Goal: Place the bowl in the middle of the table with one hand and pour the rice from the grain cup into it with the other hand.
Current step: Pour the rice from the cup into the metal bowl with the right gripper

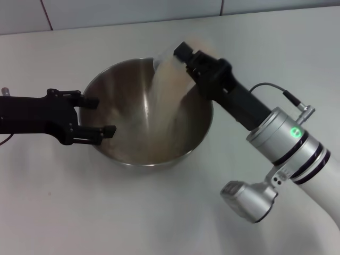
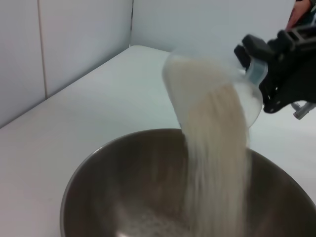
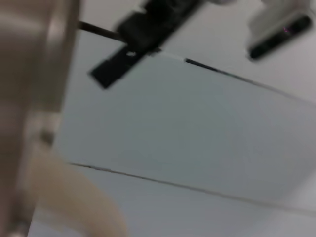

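Left gripper (image 1: 95,115) sat at the left rim of the bowl (image 1: 127,95), fingers spread apart with the rim between them, not visibly clamped. Bowl stood mid-table (image 1: 64,212), steel, shiny inside. Right gripper (image 1: 187,59) was closed on the grain cup (image 1: 169,57), held over the far rim and tipped steeply, mouth down toward the bowl's centre, long axis slanting left. Rice (image 2: 217,163) fell in a pale stream, some already gathered on the bottom.
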Action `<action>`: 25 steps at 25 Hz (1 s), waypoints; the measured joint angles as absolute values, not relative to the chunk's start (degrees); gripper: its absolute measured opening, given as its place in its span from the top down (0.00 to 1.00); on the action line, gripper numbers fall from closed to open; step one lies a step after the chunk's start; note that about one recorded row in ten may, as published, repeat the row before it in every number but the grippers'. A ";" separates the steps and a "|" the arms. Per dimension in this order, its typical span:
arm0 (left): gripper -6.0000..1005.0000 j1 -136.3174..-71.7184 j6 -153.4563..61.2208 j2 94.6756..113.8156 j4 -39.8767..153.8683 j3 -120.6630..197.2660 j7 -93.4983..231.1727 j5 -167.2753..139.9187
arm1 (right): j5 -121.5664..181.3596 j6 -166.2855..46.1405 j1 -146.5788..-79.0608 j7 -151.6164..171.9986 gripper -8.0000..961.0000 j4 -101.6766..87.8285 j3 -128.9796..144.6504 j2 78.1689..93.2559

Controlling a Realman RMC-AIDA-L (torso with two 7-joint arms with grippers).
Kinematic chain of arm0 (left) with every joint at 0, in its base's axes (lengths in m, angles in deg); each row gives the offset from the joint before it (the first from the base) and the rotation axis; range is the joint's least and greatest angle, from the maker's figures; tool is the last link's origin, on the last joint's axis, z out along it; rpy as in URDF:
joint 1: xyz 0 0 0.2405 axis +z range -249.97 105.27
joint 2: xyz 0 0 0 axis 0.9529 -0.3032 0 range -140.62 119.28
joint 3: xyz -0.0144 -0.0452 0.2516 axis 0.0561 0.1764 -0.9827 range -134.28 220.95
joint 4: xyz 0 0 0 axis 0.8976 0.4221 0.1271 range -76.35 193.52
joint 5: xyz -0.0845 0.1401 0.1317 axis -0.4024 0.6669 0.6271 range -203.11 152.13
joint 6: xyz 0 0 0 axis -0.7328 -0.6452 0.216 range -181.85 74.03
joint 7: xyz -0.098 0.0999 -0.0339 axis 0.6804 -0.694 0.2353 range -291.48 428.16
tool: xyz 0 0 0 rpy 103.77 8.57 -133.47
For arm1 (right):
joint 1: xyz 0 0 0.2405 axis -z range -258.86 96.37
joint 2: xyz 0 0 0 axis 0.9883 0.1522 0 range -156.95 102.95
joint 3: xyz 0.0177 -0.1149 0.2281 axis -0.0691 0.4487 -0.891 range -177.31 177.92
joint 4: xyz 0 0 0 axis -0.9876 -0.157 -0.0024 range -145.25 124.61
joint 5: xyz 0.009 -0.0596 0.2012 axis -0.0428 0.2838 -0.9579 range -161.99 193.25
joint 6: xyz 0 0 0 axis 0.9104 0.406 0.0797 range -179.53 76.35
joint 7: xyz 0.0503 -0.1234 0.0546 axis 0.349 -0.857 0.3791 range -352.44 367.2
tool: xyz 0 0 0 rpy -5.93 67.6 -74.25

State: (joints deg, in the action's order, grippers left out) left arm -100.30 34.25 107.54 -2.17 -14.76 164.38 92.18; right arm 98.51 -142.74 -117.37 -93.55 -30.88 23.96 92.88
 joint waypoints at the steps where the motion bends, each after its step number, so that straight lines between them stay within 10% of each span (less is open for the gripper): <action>1: 0.18 -100.30 34.25 107.54 -2.17 -14.76 164.38 92.19 | 99.06 -142.05 -117.45 -97.17 0.97 -31.49 23.59 92.88; 25: 0.18 -100.92 34.52 107.55 -2.24 -14.85 164.94 92.29 | 113.14 -131.77 -112.76 -118.04 0.94 -44.37 1.51 92.88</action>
State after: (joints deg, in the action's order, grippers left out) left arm -100.92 34.52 107.55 -2.24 -14.85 164.94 92.29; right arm 113.14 -131.77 -112.76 -118.04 -44.37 1.51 92.88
